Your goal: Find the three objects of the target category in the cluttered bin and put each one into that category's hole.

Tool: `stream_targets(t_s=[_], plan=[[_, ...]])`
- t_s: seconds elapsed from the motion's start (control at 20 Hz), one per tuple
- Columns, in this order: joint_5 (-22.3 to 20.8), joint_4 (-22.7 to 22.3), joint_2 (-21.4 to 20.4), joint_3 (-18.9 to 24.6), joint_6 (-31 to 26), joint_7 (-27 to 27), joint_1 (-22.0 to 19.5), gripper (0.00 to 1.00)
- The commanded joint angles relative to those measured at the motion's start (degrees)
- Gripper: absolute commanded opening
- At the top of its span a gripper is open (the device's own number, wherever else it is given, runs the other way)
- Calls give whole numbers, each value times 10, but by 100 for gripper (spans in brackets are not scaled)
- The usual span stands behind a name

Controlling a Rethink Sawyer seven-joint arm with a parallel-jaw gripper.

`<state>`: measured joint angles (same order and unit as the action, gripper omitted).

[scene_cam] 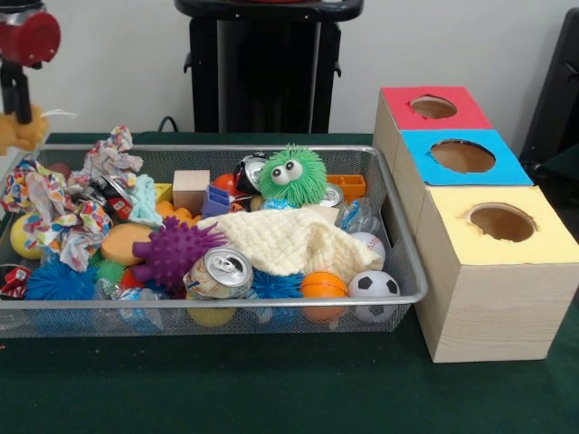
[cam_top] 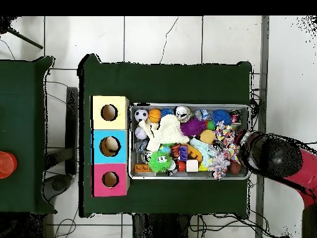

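Note:
The bin (scene_cam: 271, 302) of silver wire mesh is full of toys, balls, cans and cloth; it also shows in the overhead view (cam_top: 189, 105). The red-surround hole (scene_cam: 433, 107) is on the farthest of three wooden boxes to the bin's right, and shows in the overhead view (cam_top: 110, 179) too. My gripper (scene_cam: 16, 113) hangs above the bin's far left corner, shut on a yellow fuzzy toy (scene_cam: 24, 133) held above the rim. In the overhead view my arm (cam_top: 272, 155) covers the gripper.
Blue-surround hole (scene_cam: 462, 155) and yellow-surround hole (scene_cam: 501, 221) are nearer on the same row. The bin holds a green fuzzy toy (scene_cam: 292, 176), purple spiky ball (scene_cam: 172, 253), can (scene_cam: 220, 273), cream cloth (scene_cam: 289, 240), soccer ball (scene_cam: 373, 286).

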<state>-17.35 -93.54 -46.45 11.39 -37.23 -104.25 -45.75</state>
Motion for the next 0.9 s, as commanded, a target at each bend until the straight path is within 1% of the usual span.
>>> stream_targets(t_s=[0.05,0.3,0.55,0.75,0.8,0.9], plan=[[-19,-106,-32,-3,12,-48,73,0],[8,-137,-41,-40,28,-126,133,0],[45,-165,-41,-75,56,-190,193,0],[72,-182,-37,-100,81,-217,233,0],[73,-181,-35,-109,90,-222,247,0],[90,-188,-38,-118,87,-230,267,0]])
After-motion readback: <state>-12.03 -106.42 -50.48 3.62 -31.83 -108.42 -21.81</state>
